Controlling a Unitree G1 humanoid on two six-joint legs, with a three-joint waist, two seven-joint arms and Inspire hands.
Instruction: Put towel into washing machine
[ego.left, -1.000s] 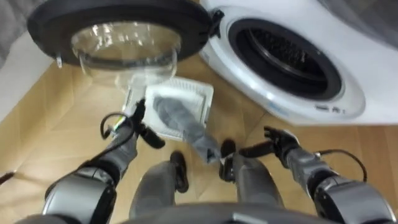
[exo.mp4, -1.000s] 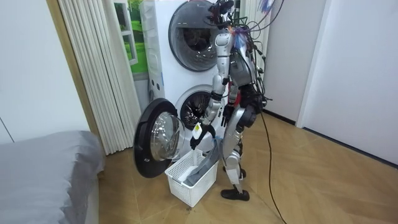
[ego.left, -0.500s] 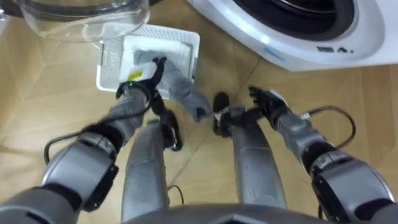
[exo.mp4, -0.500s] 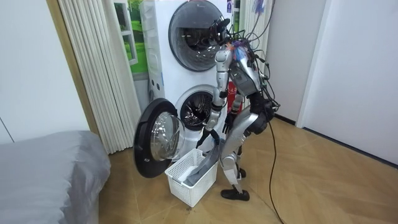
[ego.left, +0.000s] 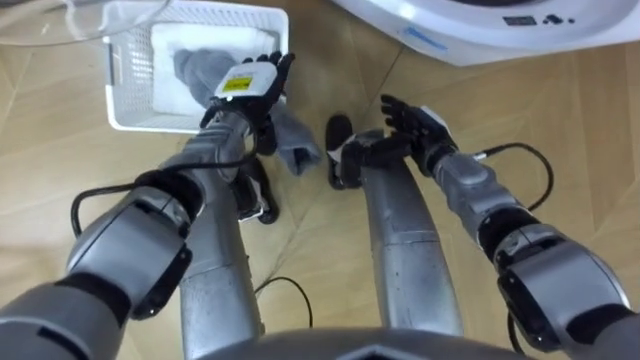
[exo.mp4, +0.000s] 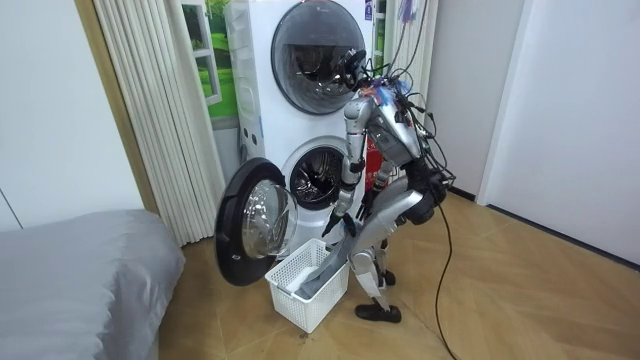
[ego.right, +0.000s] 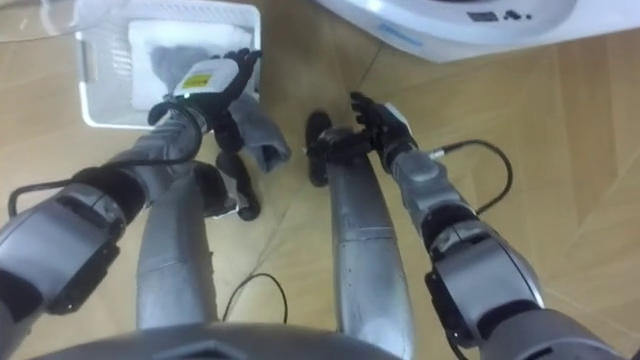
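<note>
While the grey towel (ego.left: 292, 145) hangs long over the white basket's (ego.left: 118, 90) near rim, the left hand (ego.left: 245, 88) spreads open just above it. The right hand (ego.left: 410, 125), open and empty, is farther from the basket.

— Soft grey cloth towel (ego.left: 292, 140)?
— Crumpled, lying partly in the white slatted plastic basket (ego.left: 150, 118), one end trailing out over the near rim.
— And the white front-loading washing machine (exo.mp4: 300, 158)?
— Just behind that basket. Round glass-windowed door (exo.mp4: 250, 222) swung wide open towards the room view's left, dark drum mouth exposed.
</note>
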